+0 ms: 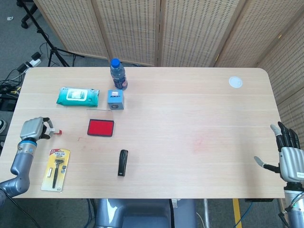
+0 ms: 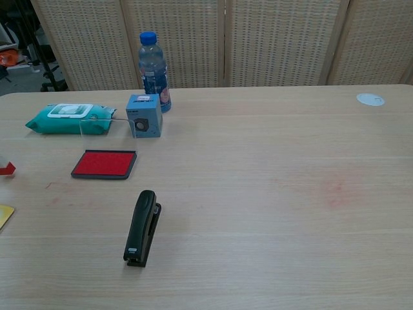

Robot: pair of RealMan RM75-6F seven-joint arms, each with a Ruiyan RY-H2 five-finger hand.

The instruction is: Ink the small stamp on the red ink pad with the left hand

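The red ink pad (image 1: 100,127) lies open on the left part of the table, also visible in the chest view as the ink pad (image 2: 104,163). My left hand (image 1: 32,128) is at the table's left edge, well left of the pad, fingers curled around the small stamp (image 1: 53,131), whose white body and red end stick out to the right. Only the stamp's red tip (image 2: 7,169) shows at the chest view's left border. My right hand (image 1: 287,154) hovers at the table's near right corner, fingers spread and holding nothing.
A black stapler (image 1: 123,162) lies in front of the pad. A packaged razor (image 1: 56,169) sits near my left hand. Behind the pad stand a small blue box (image 1: 115,99), a water bottle (image 1: 118,74) and a green wipes pack (image 1: 78,96). A white disc (image 1: 235,81) lies far right.
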